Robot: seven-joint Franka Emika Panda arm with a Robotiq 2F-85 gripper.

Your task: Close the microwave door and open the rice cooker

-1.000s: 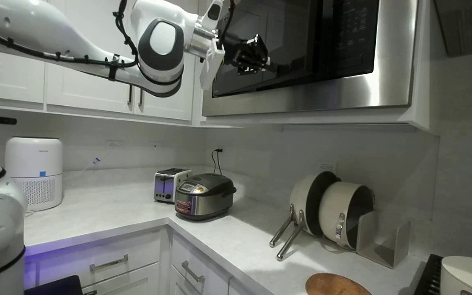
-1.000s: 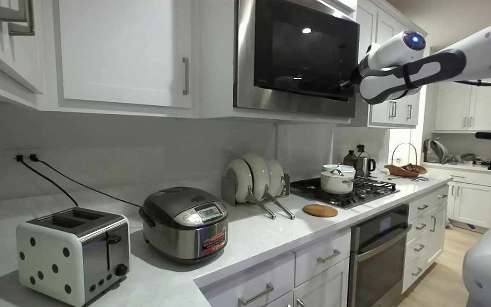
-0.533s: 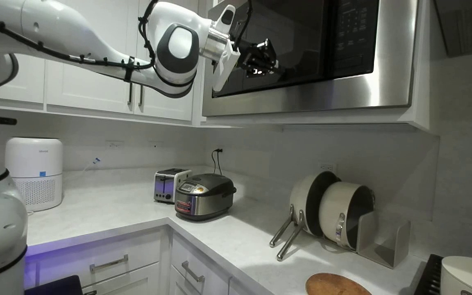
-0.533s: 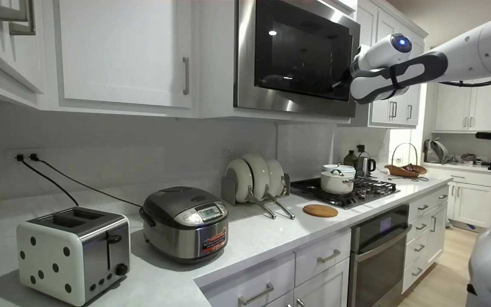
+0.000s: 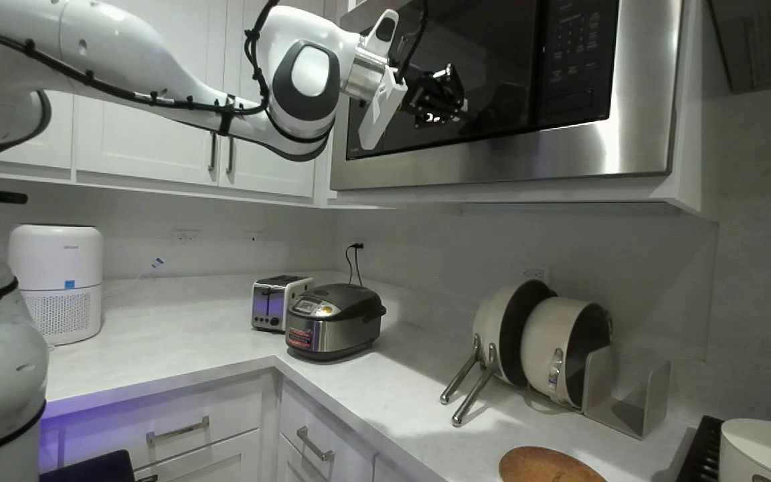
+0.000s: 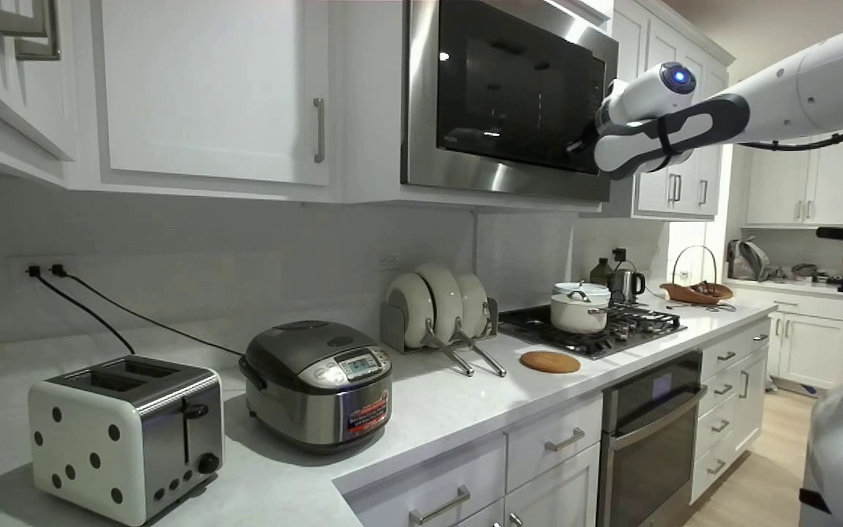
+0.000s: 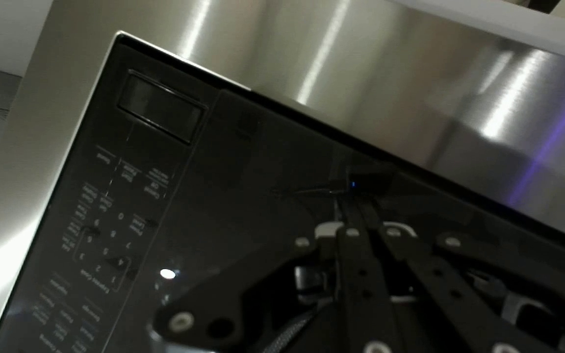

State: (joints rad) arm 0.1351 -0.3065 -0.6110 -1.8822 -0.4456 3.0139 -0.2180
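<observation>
Over the last second the microwave door (image 6: 516, 95) has swung the rest of the way in: its edge farther from the rice cooker (image 6: 319, 395) stood proud of the steel surround (image 6: 502, 176), and now it looks flush. The fingers (image 7: 359, 264) are clenched together, nothing seen between them, and have moved in with the door (whether they touch it or stop just short, I can't tell). That suits a push, so I'd call the first half of the task done or very nearly; whether it has latched doesn't show.

The rice cooker sits on the counter (image 6: 451, 402) with its lid (image 6: 312, 338) down. In both exterior views the microwave door is above and to its right, the pans (image 6: 442, 296) stand to its right, and the toaster (image 6: 125, 454) is near it on the left. Opening it is the half left; the fingers would have to back away and come down to it.
</observation>
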